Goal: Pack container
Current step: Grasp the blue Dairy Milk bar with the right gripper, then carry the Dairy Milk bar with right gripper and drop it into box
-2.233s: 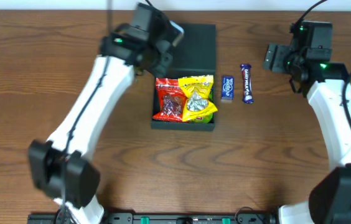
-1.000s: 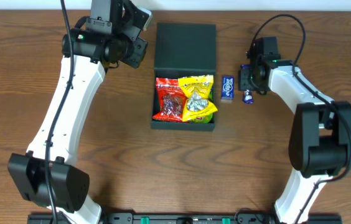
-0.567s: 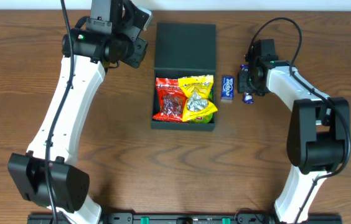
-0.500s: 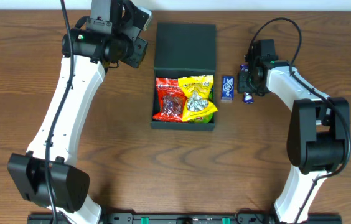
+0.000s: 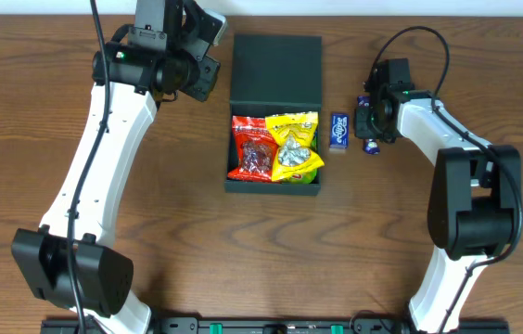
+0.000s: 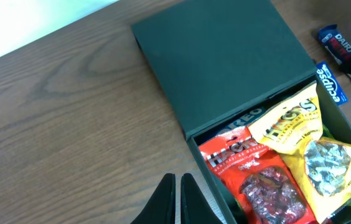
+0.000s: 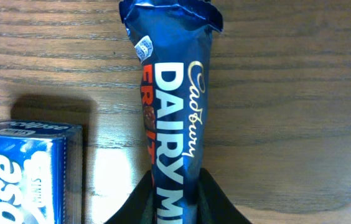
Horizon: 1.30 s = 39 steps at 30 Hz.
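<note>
One chocolate bar [image 7: 175, 93] pinched by right tool [image 7: 177, 186], to be lifted level toward container [image 5: 275, 70]; left tool [image 6: 177, 190] pressed together.

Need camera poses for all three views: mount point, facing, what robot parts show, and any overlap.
Overhead: fixed above the table, looking straight down at the container; left arm and right arm show.
Left wrist: on the left arm, angled down over the open container; left claw tips show.
Right wrist: on the right arm, close above the Dairy Milk bar; right claw grips it.
Shared: all three see that bar.
</note>
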{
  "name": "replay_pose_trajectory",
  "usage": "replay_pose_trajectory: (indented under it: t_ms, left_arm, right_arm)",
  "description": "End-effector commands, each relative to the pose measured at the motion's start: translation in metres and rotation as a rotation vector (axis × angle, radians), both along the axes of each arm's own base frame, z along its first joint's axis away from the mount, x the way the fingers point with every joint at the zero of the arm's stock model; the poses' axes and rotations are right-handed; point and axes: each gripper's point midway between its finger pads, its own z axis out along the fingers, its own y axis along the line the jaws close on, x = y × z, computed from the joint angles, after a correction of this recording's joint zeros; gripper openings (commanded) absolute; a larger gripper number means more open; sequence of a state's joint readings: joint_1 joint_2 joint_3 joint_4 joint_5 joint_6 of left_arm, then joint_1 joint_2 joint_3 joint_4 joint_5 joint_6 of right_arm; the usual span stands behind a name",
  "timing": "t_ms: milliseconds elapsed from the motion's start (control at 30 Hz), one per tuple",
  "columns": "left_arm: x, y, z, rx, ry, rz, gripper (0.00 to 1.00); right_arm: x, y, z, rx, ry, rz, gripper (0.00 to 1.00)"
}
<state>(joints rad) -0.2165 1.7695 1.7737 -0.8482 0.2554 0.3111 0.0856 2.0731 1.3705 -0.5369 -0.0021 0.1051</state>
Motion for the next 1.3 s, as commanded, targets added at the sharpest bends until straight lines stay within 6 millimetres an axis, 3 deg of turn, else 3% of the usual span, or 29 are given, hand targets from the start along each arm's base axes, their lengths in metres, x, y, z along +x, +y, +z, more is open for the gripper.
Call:
replay_pose_trajectory:
  t_ms: [0,167,367,467,567,733,933,1067,1267]
  left_arm:
    - [0.003,0.004,0.004,-0.006,-0.011,0.010,0.06]
    - [0.006,0.014,0.004,-0.006,-0.010,0.033,0.06]
    - [0.010,0.032,0.004,-0.006,-0.010,0.071,0.06]
    - [0.012,0.039,0.005,-0.006,-0.011,0.086,0.07]
    - [0.015,0.047,0.005,-0.004,-0.018,0.106,0.07]
    - [0.022,0.071,0.010,-0.004,-0.039,0.159,0.07]
    - [0.023,0.102,0.021,-0.016,-0.058,0.225,0.08]
    - [0.021,0.107,0.024,-0.015,-0.062,0.236,0.09]
    - [0.020,0.107,0.024,-0.015,-0.059,0.236,0.09]
  right_arm:
    - [-0.002,0.008,-0.007,0.029,0.021,0.001,0.10]
    - [0.012,0.018,0.029,0.085,-0.050,0.015,0.08]
    - [0.040,0.031,0.119,0.098,-0.259,0.066,0.02]
    - [0.043,0.051,0.158,0.078,-0.355,0.177,0.01]
    - [0.039,0.086,0.181,0.057,-0.428,0.358,0.01]
    - [0.027,0.141,0.183,-0.004,-0.480,0.642,0.01]
    - [0.000,0.198,0.165,-0.068,-0.506,1.076,0.02]
    - [-0.008,0.215,0.145,-0.137,-0.506,1.270,0.08]
    - [-0.022,0.224,0.103,-0.189,-0.429,1.470,0.01]
